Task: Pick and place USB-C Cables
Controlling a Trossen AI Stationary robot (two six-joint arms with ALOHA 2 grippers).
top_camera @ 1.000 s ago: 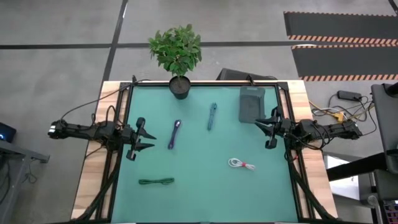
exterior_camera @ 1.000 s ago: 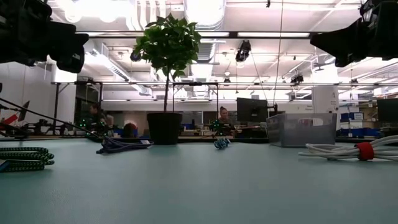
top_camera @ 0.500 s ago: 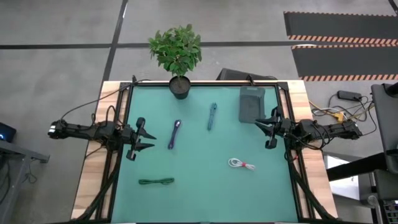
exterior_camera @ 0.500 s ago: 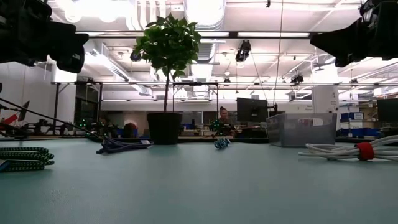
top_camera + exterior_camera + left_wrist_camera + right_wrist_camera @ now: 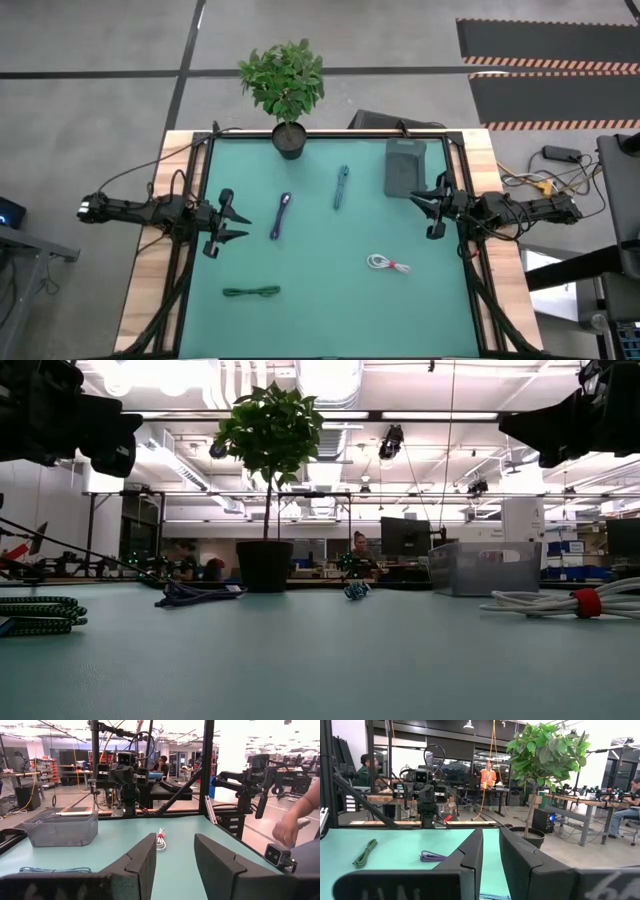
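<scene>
Left gripper [image 5: 232, 223]: hovering over the left edge of the green mat [image 5: 330, 300], fingers spread, holding nothing; just beside the purple cable, not touching it.
Right gripper [image 5: 428, 207]: hovering at the right edge of the mat, fingers parted by a narrow gap, empty; just beside the grey bin.
Purple cable [image 5: 281, 215]: lying straight on the mat, between the left gripper and the teal cable; seen from the right wrist as a flat purple loop [image 5: 433, 855].
Teal cable [image 5: 341, 187]: lying straight near the middle of the mat, toward the far edge, between the purple cable and the bin.
Green cable [image 5: 251, 292]: stretched out near the front left of the mat, well apart from both grippers.
White cable [image 5: 387, 264]: coiled with a pink tie, front right of centre, apart from the right gripper; tie looks red in the low view [image 5: 585, 603].
Grey bin [image 5: 403, 166]: far right corner of the mat, clear-walled; contents hard to make out.
Potted plant [image 5: 285, 92]: at the far edge, left of the middle, dark pot on the mat's rim, leaves spreading past the table.
Black wires: trailing along both wooden side rails [image 5: 150, 270] under the arms.
Room beyond: a person's hand [image 5: 288, 829] at the side of the left wrist view, off the table; other people seated at benches farther back.
</scene>
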